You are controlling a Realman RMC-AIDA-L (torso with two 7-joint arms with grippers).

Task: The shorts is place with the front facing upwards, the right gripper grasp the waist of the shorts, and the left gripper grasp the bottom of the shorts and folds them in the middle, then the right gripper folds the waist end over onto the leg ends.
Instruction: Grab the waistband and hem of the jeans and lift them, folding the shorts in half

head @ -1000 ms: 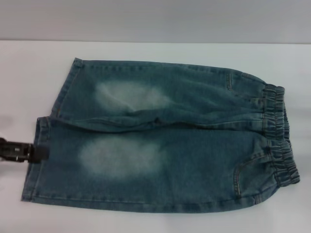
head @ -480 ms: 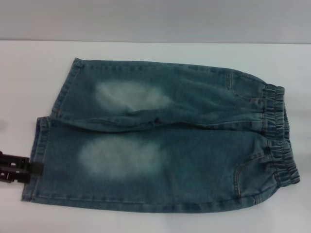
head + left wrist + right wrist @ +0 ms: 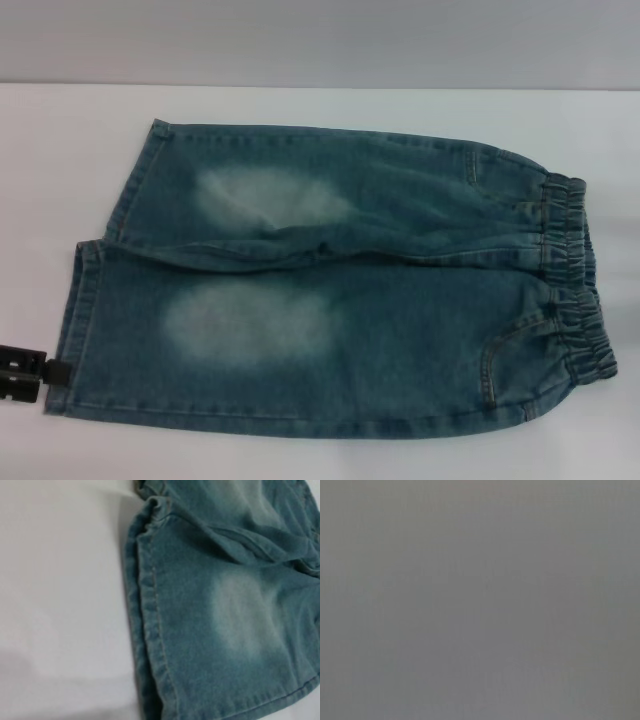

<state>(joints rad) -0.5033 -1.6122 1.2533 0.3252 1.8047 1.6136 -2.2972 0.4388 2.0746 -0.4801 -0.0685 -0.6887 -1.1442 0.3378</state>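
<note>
One pair of blue denim shorts (image 3: pixel 330 290) lies flat and front-up on the white table (image 3: pixel 60 160), the waist of the shorts (image 3: pixel 575 280) toward the robot's right and the leg ends (image 3: pixel 75 320) toward its left. The left gripper (image 3: pixel 45 372) sits at the near leg's hem; whether its fingers are apart or together cannot be told. The right gripper is out of sight.

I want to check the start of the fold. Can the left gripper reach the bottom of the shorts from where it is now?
Probably yes. The left gripper sits right beside the bottom of the shorts, at the near leg's hem, and apart from the shorts only bare white table lies around it. Nothing covers the hem.
</note>
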